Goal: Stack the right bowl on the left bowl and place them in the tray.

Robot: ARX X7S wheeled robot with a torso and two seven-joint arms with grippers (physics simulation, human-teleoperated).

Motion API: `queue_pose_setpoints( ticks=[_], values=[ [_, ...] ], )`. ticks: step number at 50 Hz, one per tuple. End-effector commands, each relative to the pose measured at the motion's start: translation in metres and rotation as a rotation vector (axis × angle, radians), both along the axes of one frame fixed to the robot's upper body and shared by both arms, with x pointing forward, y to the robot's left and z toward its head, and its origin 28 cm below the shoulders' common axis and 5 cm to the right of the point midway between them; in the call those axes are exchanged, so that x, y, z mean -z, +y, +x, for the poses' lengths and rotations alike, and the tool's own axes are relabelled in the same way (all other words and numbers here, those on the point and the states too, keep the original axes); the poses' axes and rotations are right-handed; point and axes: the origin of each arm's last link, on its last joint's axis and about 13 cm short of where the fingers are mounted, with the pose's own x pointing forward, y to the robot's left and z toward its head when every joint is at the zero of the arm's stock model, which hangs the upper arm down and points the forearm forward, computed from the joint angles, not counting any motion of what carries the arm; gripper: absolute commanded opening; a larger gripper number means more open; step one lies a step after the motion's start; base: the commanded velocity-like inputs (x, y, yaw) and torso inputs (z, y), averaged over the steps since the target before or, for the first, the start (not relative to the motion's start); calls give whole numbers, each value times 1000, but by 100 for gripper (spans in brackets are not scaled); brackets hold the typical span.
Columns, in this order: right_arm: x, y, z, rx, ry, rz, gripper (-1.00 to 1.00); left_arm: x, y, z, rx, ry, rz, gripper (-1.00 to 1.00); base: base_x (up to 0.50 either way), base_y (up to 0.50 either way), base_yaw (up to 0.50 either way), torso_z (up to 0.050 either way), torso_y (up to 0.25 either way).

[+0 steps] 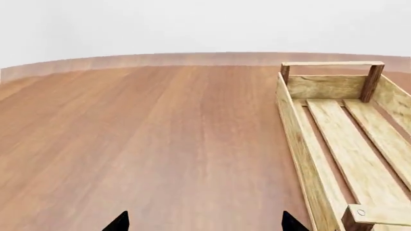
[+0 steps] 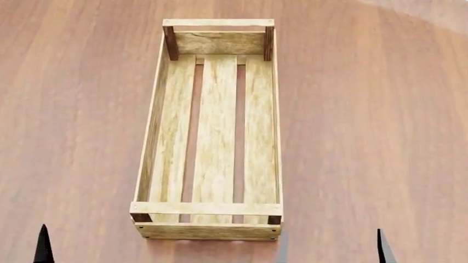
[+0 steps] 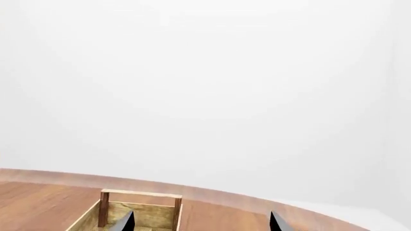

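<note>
Tray [image 2: 212,126] sits mid-frame on my head cam, nothing in it (both claws spread wide, holding nothing).

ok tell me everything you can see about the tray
The tray is a long rectangular crate of pale, grainy wood with low sides, darker corner posts, three floor slats with gaps between them, and a top rail across each short end. It sits flat on the brown wooden table, lengthwise away from the robot, centred ahead. Nothing lies inside it, and no bowl shows in any view. Neither gripper touches it; only dark fingertips show at the frame edges.
</note>
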Motion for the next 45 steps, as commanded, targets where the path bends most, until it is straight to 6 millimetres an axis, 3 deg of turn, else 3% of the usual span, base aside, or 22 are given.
queue_pose_setpoints(
  ticks=[1, 45],
  values=[
    [-1, 0, 1, 10, -3, -17, 100, 2, 10, 0, 4, 130, -132, 100, 0, 0, 0, 0, 0],
    [0, -1, 0, 17, 0, -23, 100, 12, 24, -12, -44, 320, -191, 100, 0, 0, 0, 0, 0]
  ],
)
